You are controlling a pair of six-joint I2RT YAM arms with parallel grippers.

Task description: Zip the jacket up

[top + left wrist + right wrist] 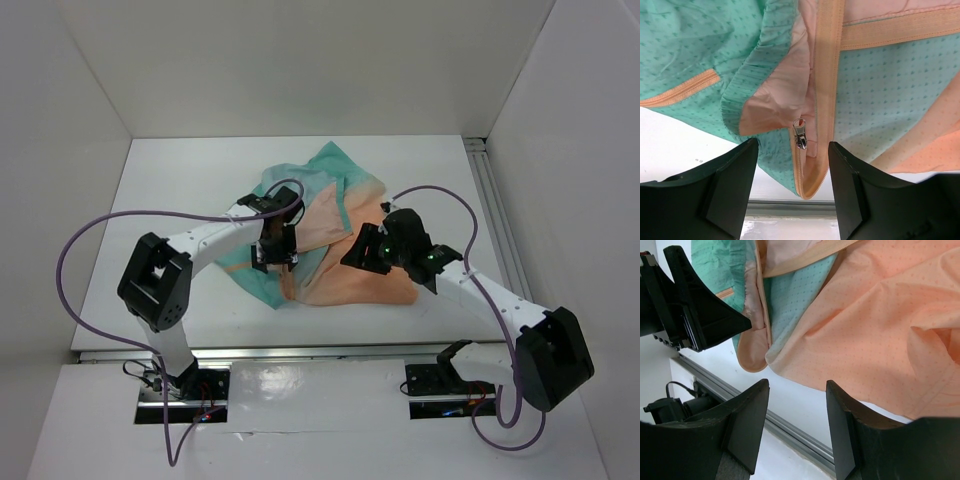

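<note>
Your jacket (330, 235) lies crumpled in the middle of the table (180, 180), teal towards the left and far side, peach towards the right. It is thin, soft cloth. Expect it to bunch and slide on the smooth top rather than hold its shape, so a pull on one spot will likely drag the whole garment.

Your left gripper (792, 145) hangs over the near hem with its jaws spread and nothing between them. The small metal zipper pull (800, 134) sits just beyond the gap, at the bottom of the orange tape (827, 65). That pull is the place to pinch: it is tiny and probably slippery, so close squarely on it.

Your right gripper (797, 385) is also spread and empty, above the peach panel's near edge. Use it to pin the hem beside the zipper.
</note>
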